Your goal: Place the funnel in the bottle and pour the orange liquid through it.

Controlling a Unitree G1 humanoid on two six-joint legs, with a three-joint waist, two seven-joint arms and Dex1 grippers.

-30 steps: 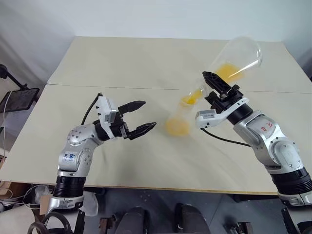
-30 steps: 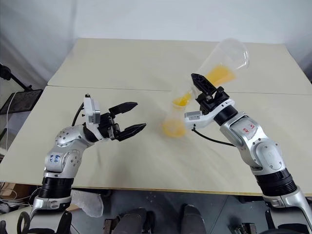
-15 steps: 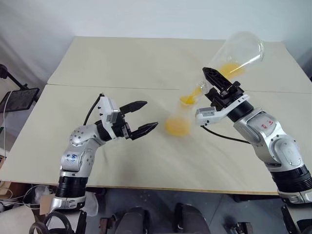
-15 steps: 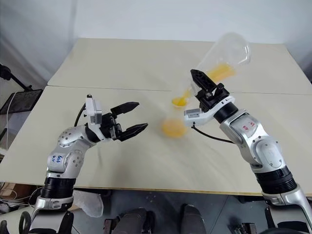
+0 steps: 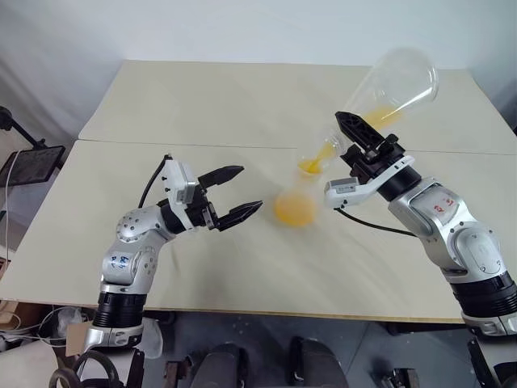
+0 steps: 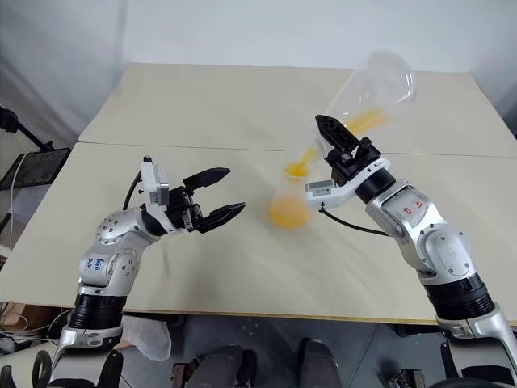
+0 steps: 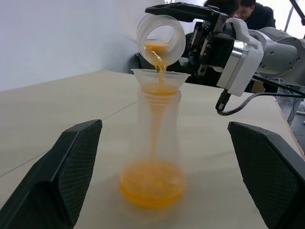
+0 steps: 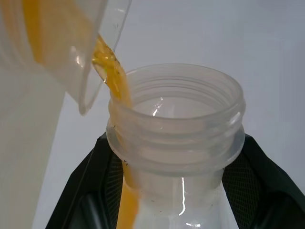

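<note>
Two of the task's steps are being read as underway or done: the funnel [image 7: 160,75] is sitting in the mouth of the bottle [image 7: 155,143], and the pour is running

Right gripper [image 5: 361,139] is clamping the neck of a flask [image 5: 397,81], jaws narrow and shut on it, flask tipped well over with its belly raised toward 1 o'clock and its mouth pointing down toward 7 o'clock. In the right wrist view the flask's threaded neck [image 8: 176,124] is sitting between the black pads.

Orange liquid [image 7: 152,182] is showing in three places:
- a pool collecting in the bottle's wide base
- a thin stream falling from the flask lip into the funnel and on down the bottle's neck
- a remaining amount lying along the lower wall of the flask [image 5: 380,115]

Left gripper [image 5: 233,193] is hovering wide, holding nothing, near the bottle at its 9 o'clock, apart from it. The bottle is standing upright on the table [image 5: 202,97] unsupported, roughly centre, between the two grippers.

Judgement on progress: funnel placement is complete; pouring is partway, with a fair share already in the bottle and some left in the flask. Remaining: drain the flask, then right it.

Risk, as judged: the stream is landing near the funnel's middle, but drift could spill; the bottle is light and unheld
</note>
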